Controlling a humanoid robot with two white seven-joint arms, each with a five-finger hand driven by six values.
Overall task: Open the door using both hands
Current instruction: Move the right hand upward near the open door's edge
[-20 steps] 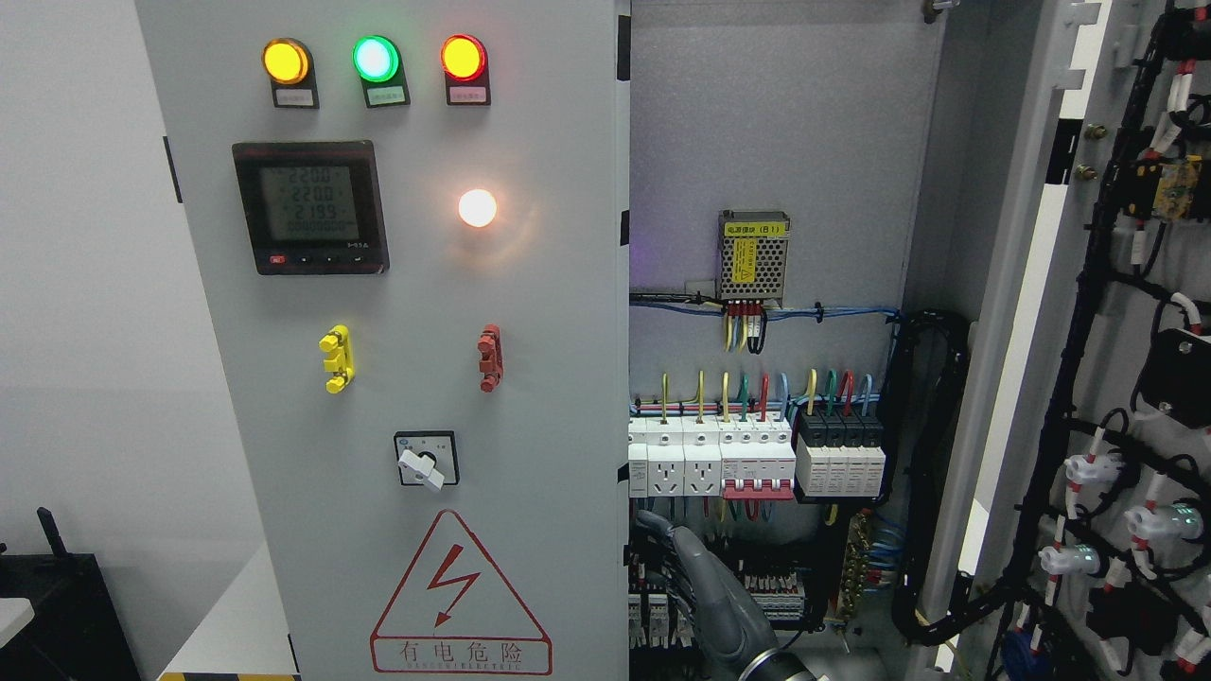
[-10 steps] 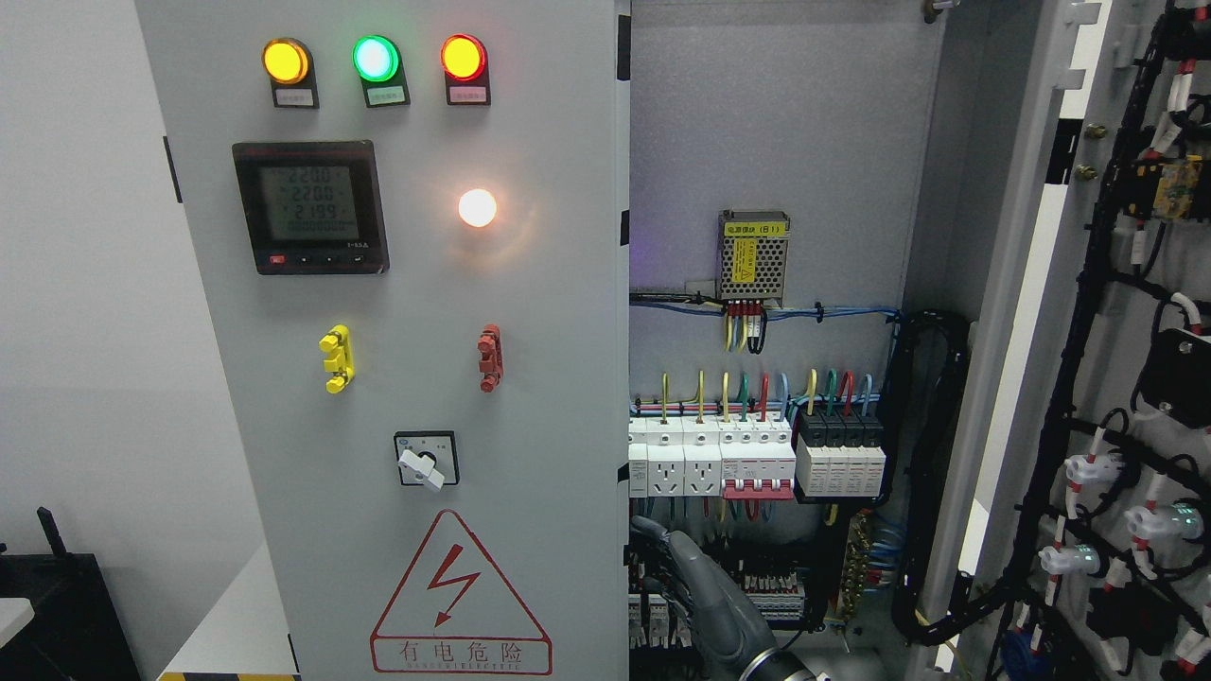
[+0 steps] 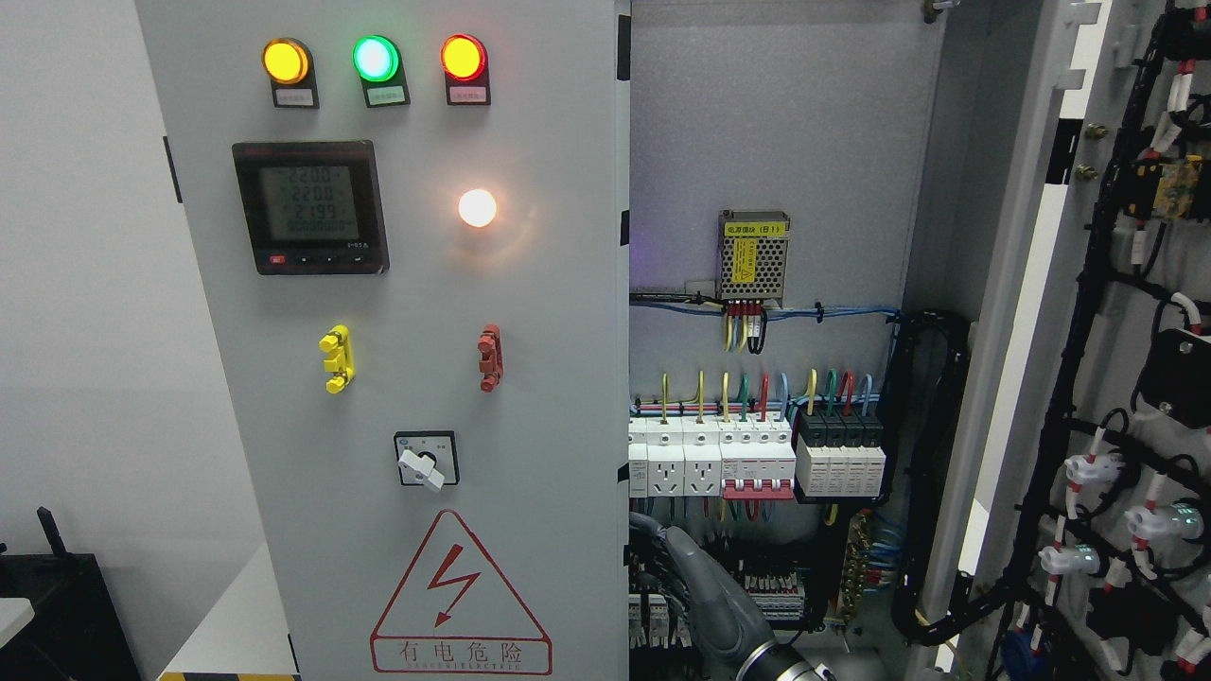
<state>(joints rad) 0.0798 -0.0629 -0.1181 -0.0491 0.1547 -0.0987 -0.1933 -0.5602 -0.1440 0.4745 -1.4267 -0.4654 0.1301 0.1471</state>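
While the right hand [image 3: 695,582] reaches behind, the left door [image 3: 416,378] stands beside it.

Right hand [image 3: 695,586] raised, bottom centre

Dark grey moulded hand [image 3: 695,586], smooth matte shell, slim jointed fingers [image 3: 648,523] in same grey. Silver-grey metal wrist ring below, black section after it. No markings, cables or screws discernible.
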